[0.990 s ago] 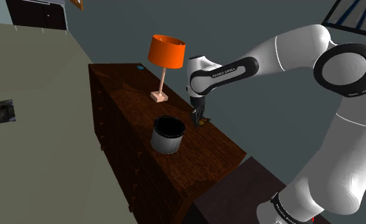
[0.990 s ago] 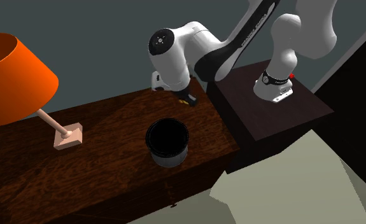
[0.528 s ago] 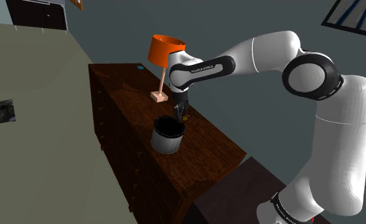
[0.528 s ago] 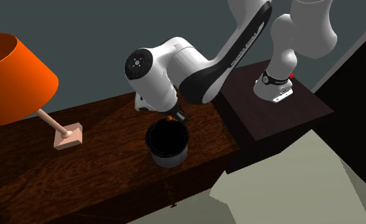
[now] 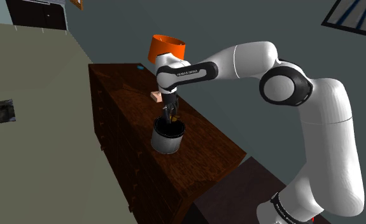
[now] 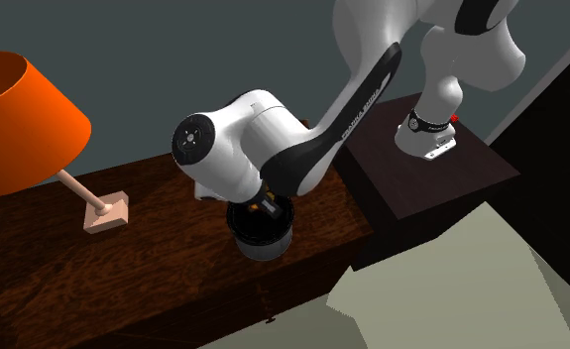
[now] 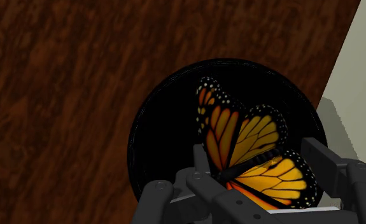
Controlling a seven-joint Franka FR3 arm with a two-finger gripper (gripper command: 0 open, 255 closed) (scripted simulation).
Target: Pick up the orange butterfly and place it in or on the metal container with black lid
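- Gripper (image 5: 172,116) hangs straight down over the open mouth of the grey container (image 5: 167,142), with its fingertips at about rim height in the shoulder view.
- In the wrist view the two black fingers (image 7: 201,164) stand well apart with the orange butterfly (image 7: 248,143) between them, clasping it low on its wings.
- The butterfly's orange wings have black veins and white-dotted black edges. They spread up from the fingers and lie against the container's black inside (image 7: 168,127).
- In the second exterior view a small piece of orange (image 6: 266,206) shows just above the container (image 6: 263,240), under the arm's white wrist (image 6: 228,154).
- The container stands upright on the dark wooden dresser (image 5: 207,147), near the edge that faces the pale floor (image 5: 41,127).
- A lamp (image 5: 166,48) with an orange shade stands on the same dresser top, farther from the stand (image 5: 239,191) than the container. Its pale square base (image 6: 106,212) is well apart from the container.
- The arm (image 5: 239,60) reaches from the stand across the dresser and bends down at the wrist above the container.
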